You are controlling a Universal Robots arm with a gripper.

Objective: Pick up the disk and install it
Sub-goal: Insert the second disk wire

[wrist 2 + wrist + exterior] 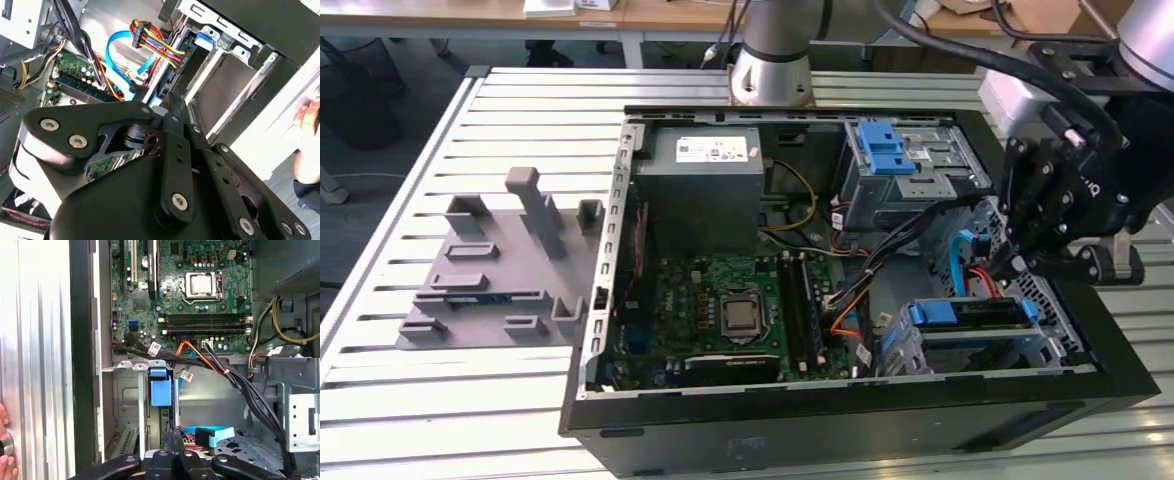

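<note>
- Hand (1017,262) sat low over the open PC case (827,420) at the exterior view's right, just above the drive cage (974,335).
- Fingers (172,440) were pressed together – nothing pinched between them.
- Disk (970,314), in its blue carrier, was already seated in that cage, edge-on in the first wrist view (161,390).
- Grey power supply (707,170) sat at the case's far end – motherboard (720,310) beside it.
- Case rested on the slatted surface (520,120).

Blue-framed disk (970,316) on edge in the case's drive bay (987,345)
</note>
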